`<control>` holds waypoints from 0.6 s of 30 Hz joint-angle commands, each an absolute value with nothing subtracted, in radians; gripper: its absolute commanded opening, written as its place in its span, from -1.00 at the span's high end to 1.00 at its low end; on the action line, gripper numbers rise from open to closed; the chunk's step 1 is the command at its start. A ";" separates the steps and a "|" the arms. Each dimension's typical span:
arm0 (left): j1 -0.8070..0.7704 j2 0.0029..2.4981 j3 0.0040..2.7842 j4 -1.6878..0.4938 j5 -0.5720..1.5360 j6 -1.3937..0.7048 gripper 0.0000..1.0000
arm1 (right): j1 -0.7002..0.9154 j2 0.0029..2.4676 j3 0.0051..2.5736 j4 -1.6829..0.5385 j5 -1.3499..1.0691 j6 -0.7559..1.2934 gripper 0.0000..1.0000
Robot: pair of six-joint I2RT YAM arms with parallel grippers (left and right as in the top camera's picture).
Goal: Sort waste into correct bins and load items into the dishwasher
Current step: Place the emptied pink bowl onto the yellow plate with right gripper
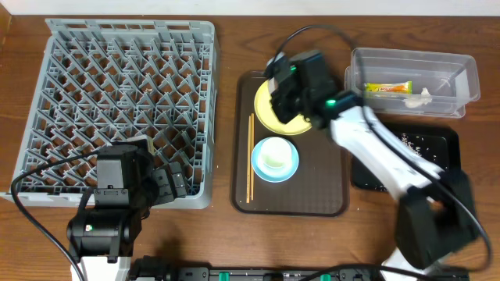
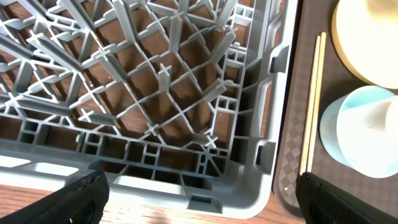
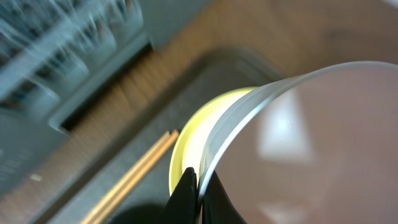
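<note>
My right gripper (image 1: 287, 87) (image 3: 200, 186) is shut on the rim of the white bowl (image 3: 298, 143) and holds it tilted over the pale yellow plate (image 1: 269, 117) (image 3: 185, 146). The light blue bowl (image 1: 274, 160) (image 2: 354, 143) sits in front of the plate with the small white cup (image 2: 380, 118) inside it. The wooden chopsticks (image 1: 251, 156) (image 2: 311, 106) lie along the left side of the brown tray. My left gripper (image 1: 168, 187) (image 2: 205, 208) is open and empty over the near right corner of the grey dish rack (image 1: 117, 101) (image 2: 249, 124).
The brown serving tray (image 1: 293, 201) holds the dishes. The clear tub (image 1: 461, 74) at the back right holds the snack wrapper (image 1: 387, 88) and a white scrap (image 1: 419, 97). The black tray (image 1: 441, 148) with crumbs lies under my right arm.
</note>
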State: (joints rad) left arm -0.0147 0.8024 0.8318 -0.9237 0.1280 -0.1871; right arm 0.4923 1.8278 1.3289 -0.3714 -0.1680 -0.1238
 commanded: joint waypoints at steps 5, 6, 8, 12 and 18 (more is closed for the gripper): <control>-0.010 0.802 0.856 -0.927 0.120 -0.197 -0.96 | 0.527 1.977 1.342 -0.361 -0.060 -0.148 0.98; -0.010 0.802 0.856 -0.927 0.120 -0.197 -0.96 | 0.527 1.984 1.342 -0.361 -0.045 -0.130 0.98; -0.010 0.802 0.856 -0.927 0.120 -0.197 -0.96 | 0.527 1.988 1.342 -0.360 -0.027 -0.123 0.98; -0.010 0.802 0.856 -0.927 0.120 -0.197 -0.96 | 0.527 1.978 1.343 -0.364 -0.027 -0.124 0.74; -0.010 0.802 0.856 -0.927 0.120 -0.197 -0.96 | 0.524 1.864 1.343 -0.402 -0.027 -0.099 0.32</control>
State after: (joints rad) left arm -0.0147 0.8024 0.8318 -0.9237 0.1280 -0.1871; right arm 0.5224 1.9663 1.3296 -0.3950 -0.0372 -0.1272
